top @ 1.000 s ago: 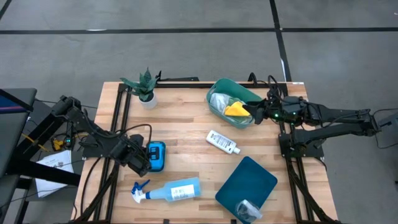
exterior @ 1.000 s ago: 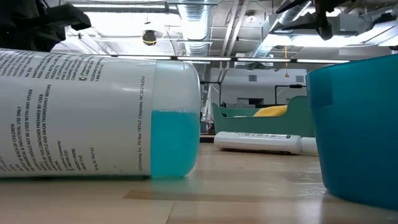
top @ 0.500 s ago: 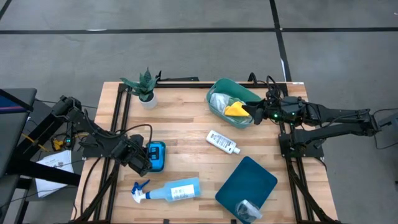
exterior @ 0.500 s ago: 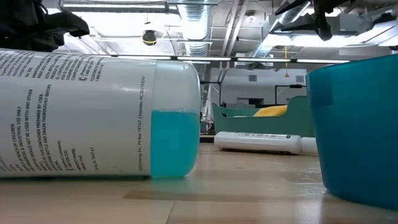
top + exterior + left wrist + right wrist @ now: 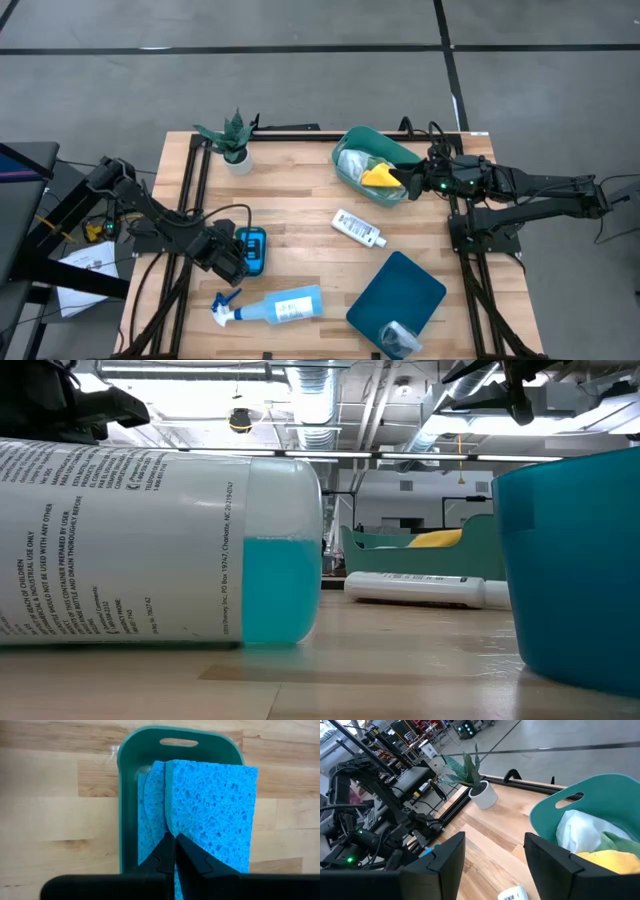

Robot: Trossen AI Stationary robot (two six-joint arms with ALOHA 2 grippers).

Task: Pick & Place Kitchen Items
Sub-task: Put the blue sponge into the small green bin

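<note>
Two blue sponges (image 5: pixel 215 805) lie in a small green tray (image 5: pixel 129 795) at the table's left (image 5: pixel 254 248). My left gripper (image 5: pixel 175 845) hangs over them, shut, its tips at the seam between the two sponges. A pale-blue spray bottle (image 5: pixel 275 305) lies on its side near the front edge. A small white bottle (image 5: pixel 358 228) lies mid-table. The teal tub (image 5: pixel 375 165) at the back holds white (image 5: pixel 580 832), yellow (image 5: pixel 615 862) and green cloths. My right gripper (image 5: pixel 495 865) waits open beside the tub's right rim (image 5: pixel 413 182). My left gripper comes from above, slanting down, with its shut fingertips (image 5: pixel 170 842) over the seam between the two sponges (image 5: pixel 167 820). I cannot tell whether the tips touch the sponges.
A potted green plant (image 5: pixel 232 140) stands at the back left. A dark teal container (image 5: pixel 397 295) sits at the front right with a crinkled silver cup (image 5: pixel 398 338) at its near end. Bare wood lies between the sponge tray and the white bottle.
My left gripper has sunk a little toward the sponges in the tray, staying shut.
</note>
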